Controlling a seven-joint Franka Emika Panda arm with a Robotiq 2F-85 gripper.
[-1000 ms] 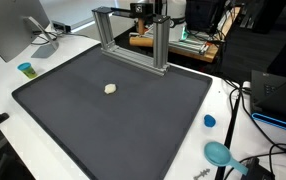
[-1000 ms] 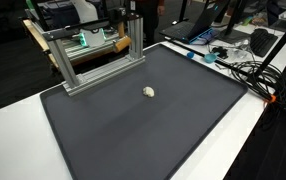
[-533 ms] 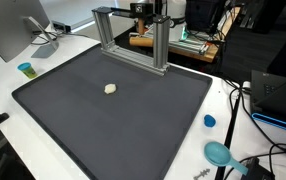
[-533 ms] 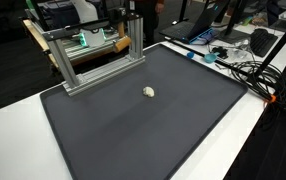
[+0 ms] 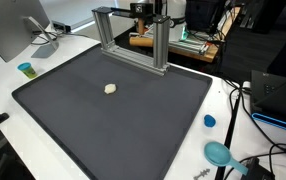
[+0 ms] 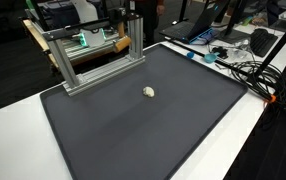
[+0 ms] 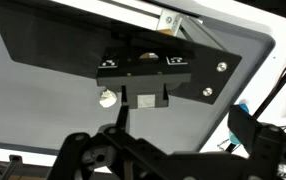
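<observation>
A small cream lump (image 5: 110, 88) (image 6: 149, 91) lies alone on the dark mat (image 5: 123, 125) (image 6: 143, 130) in both exterior views. Neither exterior view shows my gripper. In the wrist view my gripper (image 7: 173, 150) hangs high above the mat (image 7: 53, 85), and its dark fingers (image 7: 255, 132) stand wide apart with nothing between them. The lump (image 7: 107, 98) appears small, far below, left of the gripper's centre line. A black plate with screws (image 7: 153, 65) crosses the middle of the wrist view and hides part of the mat.
An aluminium frame (image 5: 133, 35) (image 6: 88, 55) stands at the mat's far edge. A small blue cup (image 5: 25, 69), a blue cap (image 5: 209, 121) and a teal scoop (image 5: 219, 153) sit on the white table. A monitor (image 5: 13, 25) and cables (image 6: 243, 62) border the mat.
</observation>
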